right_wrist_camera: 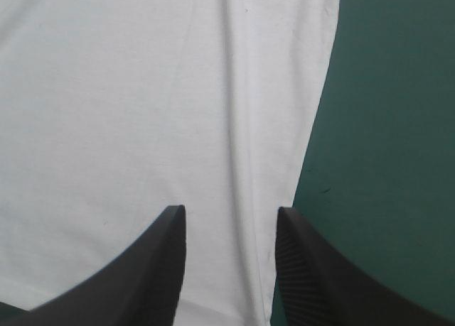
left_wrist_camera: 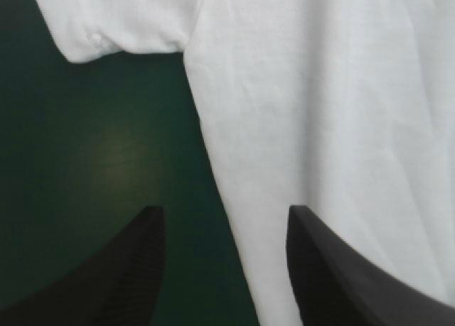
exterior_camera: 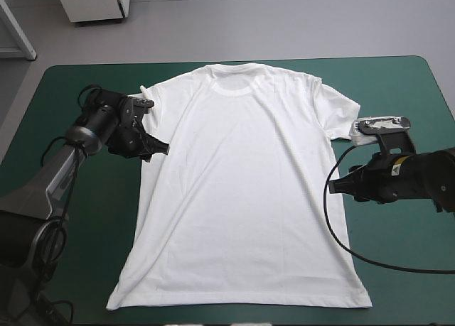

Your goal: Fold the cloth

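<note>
High view: T-shirt [exterior_camera: 242, 191] flat on desk [exterior_camera: 398, 91], collar toward far edge; left gripper [exterior_camera: 163, 148] and right gripper [exterior_camera: 335, 186] straddle its side edges, fingers spread, likely ready to pinch.

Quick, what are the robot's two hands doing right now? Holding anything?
Left gripper: open, holding nothing, at a side edge of the white short-sleeved T-shirt.
Right gripper: open, holding nothing, at the other side edge.

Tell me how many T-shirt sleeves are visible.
2: left sleeve near the left gripper, right sleeve near the right gripper; the left one is partly hidden.
</note>
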### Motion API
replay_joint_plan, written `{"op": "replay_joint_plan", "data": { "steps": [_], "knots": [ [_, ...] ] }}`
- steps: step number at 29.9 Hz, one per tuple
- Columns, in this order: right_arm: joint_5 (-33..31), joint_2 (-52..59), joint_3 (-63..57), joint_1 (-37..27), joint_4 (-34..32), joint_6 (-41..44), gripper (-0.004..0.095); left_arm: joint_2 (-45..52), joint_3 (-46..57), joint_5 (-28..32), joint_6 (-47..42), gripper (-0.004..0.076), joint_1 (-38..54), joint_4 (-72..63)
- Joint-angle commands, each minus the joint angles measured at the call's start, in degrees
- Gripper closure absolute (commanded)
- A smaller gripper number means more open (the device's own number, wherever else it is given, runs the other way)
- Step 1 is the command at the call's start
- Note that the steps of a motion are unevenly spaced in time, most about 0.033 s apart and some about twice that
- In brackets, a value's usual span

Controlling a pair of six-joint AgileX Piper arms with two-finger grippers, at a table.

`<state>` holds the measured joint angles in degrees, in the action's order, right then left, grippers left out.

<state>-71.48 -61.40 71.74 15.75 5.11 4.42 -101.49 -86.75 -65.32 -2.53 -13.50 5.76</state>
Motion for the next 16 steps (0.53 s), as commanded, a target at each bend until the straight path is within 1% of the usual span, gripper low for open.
{"op": "replay_joint_plan", "data": {
  "steps": [1, 7, 14, 15, 16],
  "knots": [
    [1.7, 0.9, 1.9, -0.4, -0.2, -0.5, 0.0523, -1.1, -3.0, 1.6, -0.9, 0.0340, 0.0, 1.1],
    [1.7, 0.9, 1.9, -0.4, -0.4, -0.3, 0.0523, -5.9, -3.3, 4.8, -3.8, 0.0340, 0.6, 1.4],
    [1.7, 0.9, 1.9, -0.4, -0.7, -0.1, 0.0523, -9.4, -3.3, 6.3, -4.1, 0.0340, 1.6, 1.0],
    [1.7, 0.9, 1.9, -0.4, -0.9, -0.1, 0.0523, -9.7, -3.3, 6.7, -4.1, 0.0345, 1.6, 1.0],
    [1.7, 0.9, 1.9, -0.4, -1.2, 0.0, 0.0523, -10.1, -3.3, 7.1, -4.3, 0.0366, 1.6, 1.0]
  ]
}}
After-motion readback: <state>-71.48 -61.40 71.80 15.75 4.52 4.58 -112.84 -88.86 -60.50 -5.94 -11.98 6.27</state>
